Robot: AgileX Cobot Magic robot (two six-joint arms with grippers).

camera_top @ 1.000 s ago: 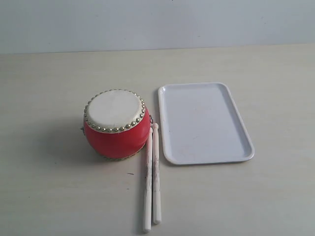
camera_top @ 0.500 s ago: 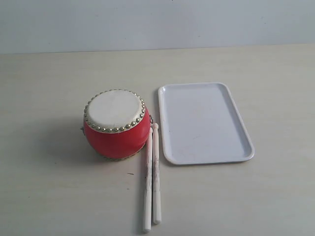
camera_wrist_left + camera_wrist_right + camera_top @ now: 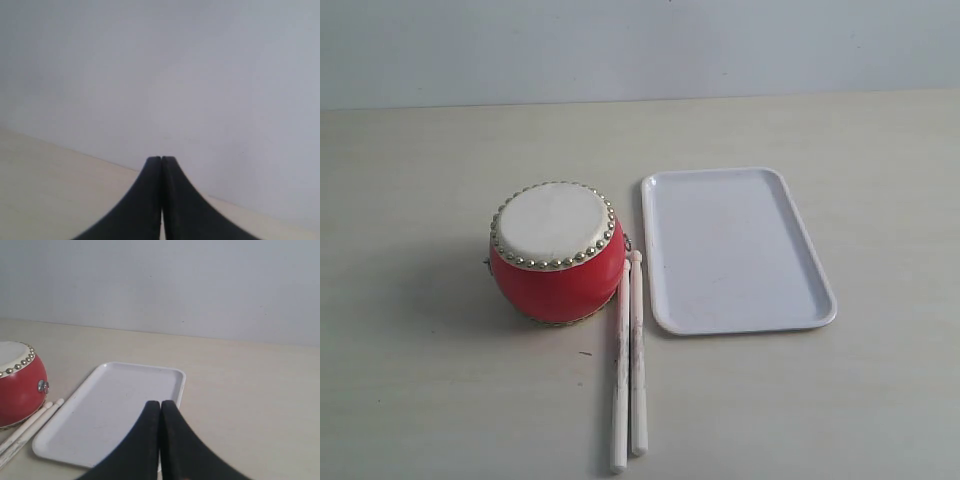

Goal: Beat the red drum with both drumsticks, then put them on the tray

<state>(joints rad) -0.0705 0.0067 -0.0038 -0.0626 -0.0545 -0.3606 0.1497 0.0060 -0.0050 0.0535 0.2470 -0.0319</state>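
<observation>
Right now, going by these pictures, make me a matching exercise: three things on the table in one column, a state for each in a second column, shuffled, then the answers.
Column one:
1. red drum
2. drumsticks
3. tray

Column two:
A. flat, white, nothing on it
B. upright, cream skin facing up
C. lying side by side on the table

Pairs: 1-B, 2-C, 3-A

right wrist view | red drum [image 3: 17,385]: edge-cropped | drumsticks [image 3: 30,426]: ends cropped
</observation>
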